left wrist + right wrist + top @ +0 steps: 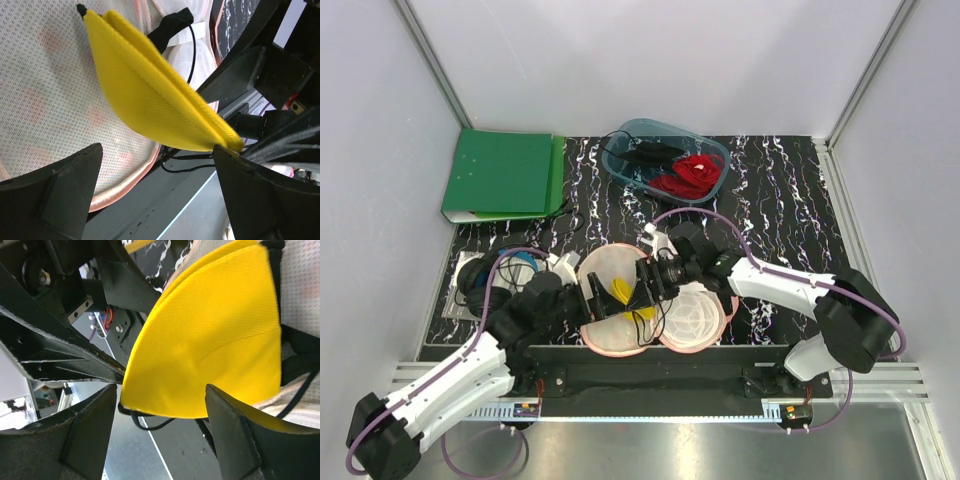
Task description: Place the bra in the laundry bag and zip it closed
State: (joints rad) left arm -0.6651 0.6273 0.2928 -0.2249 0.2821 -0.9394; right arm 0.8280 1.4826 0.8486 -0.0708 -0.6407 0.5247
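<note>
The laundry bag lies open near the table's front edge, its left half point(610, 338) and right half point(698, 320) flat with the pale lining up. The yellow bra point(623, 290) is folded cup on cup and stands on edge over the bag's left half. My left gripper point(603, 297) is open right beside it on its left. My right gripper point(642, 282) is open right beside it on its right. In the left wrist view the bra point(150, 100) lies over the mesh lining point(40, 100), its tip at my right finger point(260, 195). In the right wrist view the bra point(215, 340) fills the space beyond the open jaws, black strap hanging below.
A blue-grey tub point(718, 150) at the back holds a red garment point(692, 172) and a black garment point(645, 155). A green binder point(500, 175) lies at the back left. Cables and a small device point(485, 275) sit at the left. The metal rail point(650, 380) borders the front.
</note>
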